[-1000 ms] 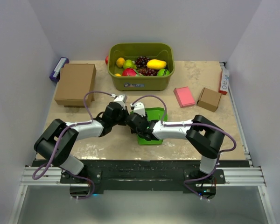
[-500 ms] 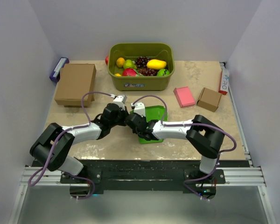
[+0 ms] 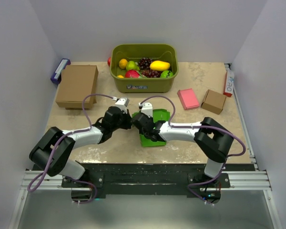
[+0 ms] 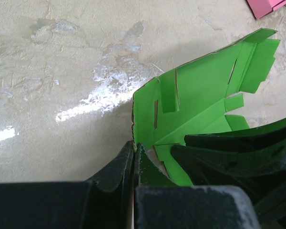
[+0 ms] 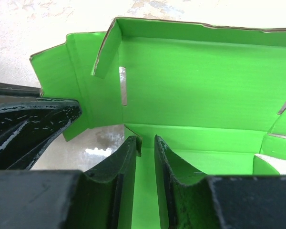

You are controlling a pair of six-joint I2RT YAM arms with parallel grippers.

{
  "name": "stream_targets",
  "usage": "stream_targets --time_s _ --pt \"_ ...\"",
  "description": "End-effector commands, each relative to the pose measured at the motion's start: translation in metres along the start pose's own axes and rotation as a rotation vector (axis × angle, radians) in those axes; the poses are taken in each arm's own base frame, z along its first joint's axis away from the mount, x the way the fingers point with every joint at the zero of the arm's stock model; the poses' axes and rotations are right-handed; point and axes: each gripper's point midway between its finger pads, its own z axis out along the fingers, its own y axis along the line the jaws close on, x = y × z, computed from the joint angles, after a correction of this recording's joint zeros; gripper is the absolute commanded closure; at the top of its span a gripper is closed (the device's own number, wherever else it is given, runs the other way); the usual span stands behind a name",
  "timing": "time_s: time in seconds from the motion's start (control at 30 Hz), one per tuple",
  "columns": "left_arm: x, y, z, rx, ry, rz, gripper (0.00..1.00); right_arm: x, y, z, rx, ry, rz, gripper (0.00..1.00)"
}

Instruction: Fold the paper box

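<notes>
The paper box (image 3: pixel 160 116) is a bright green creased sheet with slots and raised flaps, lying mid-table between both arms. My left gripper (image 3: pixel 128 122) comes in from the left; in its wrist view the left gripper (image 4: pixel 134 148) is shut on the edge of a side panel of the paper box (image 4: pixel 200 100). My right gripper (image 3: pixel 136 119) reaches in from the right. In the right wrist view the right gripper (image 5: pixel 145 140) stands narrowly open over the floor of the paper box (image 5: pixel 195 90), a small upright flap edge against its left finger (image 5: pixel 126 157).
An olive basket (image 3: pixel 144 85) of toy fruit stands at the back. A large brown cardboard box (image 3: pixel 76 86) is at back left beside a blue item (image 3: pixel 60 70). A pink flat box (image 3: pixel 188 98), a small brown box (image 3: pixel 213 101) and a red-white pack (image 3: pixel 228 82) lie right.
My right gripper's jaws have narrowed around a small flap. The left arm's elbow has swung outward while its gripper keeps hold of the green panel.
</notes>
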Motion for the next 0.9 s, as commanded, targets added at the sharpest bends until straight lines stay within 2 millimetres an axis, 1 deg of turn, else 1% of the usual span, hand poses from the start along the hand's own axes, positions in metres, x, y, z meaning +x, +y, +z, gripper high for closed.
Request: stream_targets --time_s 0.0,0.07,0.23,0.37,0.53,0.6,0.7,0.73,0.8,0.83,0.87 --pt "-0.015 -0.005 -0.005 0.016 -0.060 0.038 1.00 0.000 -0.009 0.003 0.035 -0.004 0.016 0.76" --pt "-0.015 -0.005 -0.005 0.016 -0.060 0.043 1.00 0.002 -0.014 0.004 0.047 0.001 0.014 0.76" --pt "-0.017 -0.008 -0.007 0.036 -0.069 0.053 1.00 0.008 -0.016 0.010 0.047 0.017 0.010 0.77" --pt "-0.019 -0.009 -0.008 0.040 -0.074 0.055 1.00 0.019 -0.023 0.014 0.073 0.034 -0.008 0.76" --pt "-0.019 -0.012 -0.008 0.055 -0.077 0.056 1.00 0.031 -0.031 0.018 0.090 0.047 -0.024 0.74" --pt "-0.019 -0.015 -0.008 0.069 -0.075 0.057 1.00 0.031 -0.029 0.020 0.088 0.048 -0.025 0.72" --pt "-0.019 -0.015 -0.008 0.073 -0.077 0.064 1.00 0.027 -0.026 0.017 0.081 0.052 -0.027 0.68" --pt "-0.019 -0.015 -0.008 0.070 -0.079 0.068 1.00 0.020 -0.023 0.013 0.072 0.043 -0.018 0.67" --pt "-0.019 -0.011 -0.009 0.057 -0.081 0.083 1.00 0.015 -0.024 0.006 0.067 0.047 -0.018 0.62" --pt "-0.019 -0.010 -0.009 0.051 -0.084 0.090 1.00 0.003 -0.022 -0.005 0.046 0.027 0.001 0.57" --pt "-0.019 -0.008 -0.009 0.042 -0.085 0.104 1.00 -0.001 -0.023 -0.010 0.038 0.027 0.008 0.54"
